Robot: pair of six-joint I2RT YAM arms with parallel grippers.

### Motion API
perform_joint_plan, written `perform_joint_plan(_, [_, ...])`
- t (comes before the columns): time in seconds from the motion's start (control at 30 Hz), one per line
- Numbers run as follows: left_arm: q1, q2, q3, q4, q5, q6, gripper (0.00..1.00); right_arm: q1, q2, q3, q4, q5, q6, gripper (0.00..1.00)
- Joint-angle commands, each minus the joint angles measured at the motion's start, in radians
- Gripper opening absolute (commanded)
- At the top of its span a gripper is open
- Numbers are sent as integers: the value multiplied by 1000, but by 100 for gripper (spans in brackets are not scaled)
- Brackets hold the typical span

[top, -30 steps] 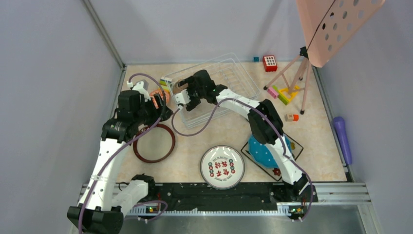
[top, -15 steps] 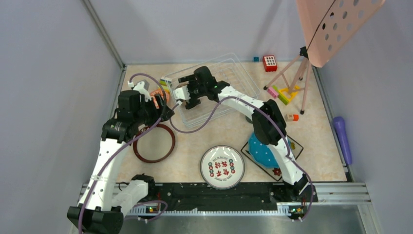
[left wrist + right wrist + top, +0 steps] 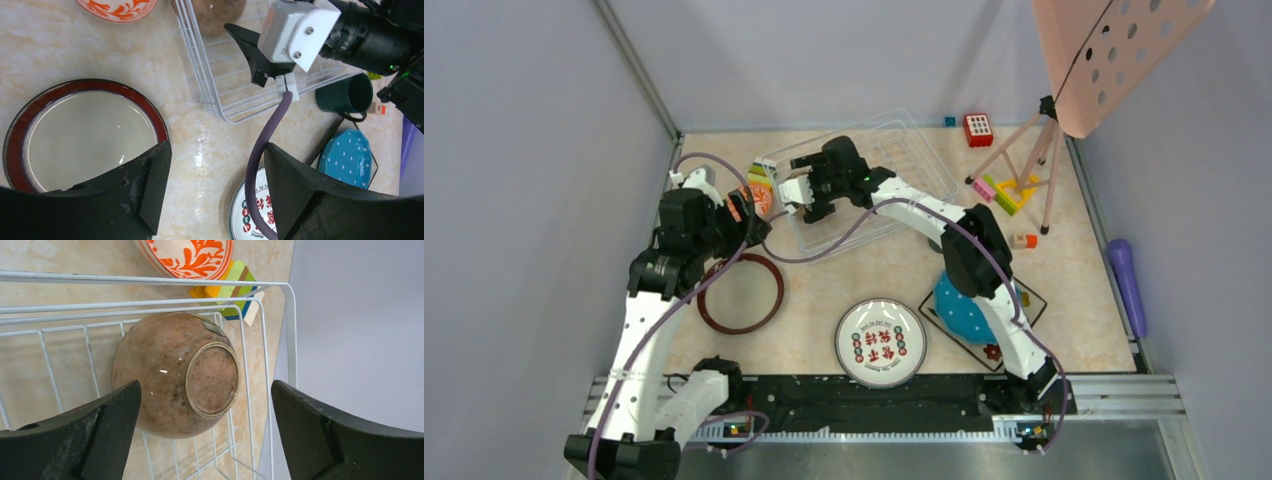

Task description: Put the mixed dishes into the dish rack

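The brown bowl [image 3: 175, 375] lies upside down in the left end of the white wire dish rack [image 3: 904, 150]. My right gripper [image 3: 205, 395] hovers over it, open, its jaws apart from the bowl. The small orange-and-white bowl [image 3: 762, 197] sits just outside the rack's left end. Beside that bowl my left gripper [image 3: 746, 212] hangs open and empty above the table, next to the dark red-rimmed plate [image 3: 85, 135]. The green mug [image 3: 345, 95] stands near the rack. The white plate [image 3: 881, 342] and the blue dotted plate [image 3: 969, 310] on the black square plate [image 3: 1027, 298] lie in front.
Stacked colourful blocks [image 3: 235, 290] lie by the orange bowl. A red keypad toy [image 3: 978, 130], more blocks [image 3: 1009, 192] and a tripod [image 3: 1024, 160] carrying a pink perforated board [image 3: 1124, 60] stand at the back right. A purple handle [image 3: 1127, 285] lies at the right wall.
My left arm has swung a little to the left, uncovering more of the orange bowl. The right gripper has shifted slightly over the rack's left end and stayed open.
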Motion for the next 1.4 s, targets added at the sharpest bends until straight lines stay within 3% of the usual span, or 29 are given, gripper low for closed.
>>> perform_joint_plan(0.0, [68,-20,-9,8,-185,-22,73,-13,-9,9,78,-22,1,98])
perform_joint_plan(0.2, [115,22,-21,-5,-201,-81,79,-17,39,56,94,-17,-16,98])
perform_joint_plan(0.47, [115,56,-52,79,-5,-55,77,-21,89,97,184,-26,6,98])
perform_joint_plan(0.73, [116,50,-34,81,-44,-76,79,-22,51,99,263,-60,73,98])
perform_joint_plan(0.83, [115,43,-32,69,-67,-79,79,-21,-27,14,304,-81,116,98])
perform_joint_plan(1.0, [115,25,-38,72,-42,-81,79,-20,-216,-178,452,-78,272,98])
perform_joint_plan(1.17, [115,-14,-64,69,-58,-104,79,-21,-451,-423,652,57,531,97])
perform_joint_plan(1.23, [116,-36,-86,70,-52,-109,78,-19,-533,-484,635,141,652,95])
perform_joint_plan(1.37, [116,-69,-145,87,23,-102,78,10,-662,-515,442,430,966,91])
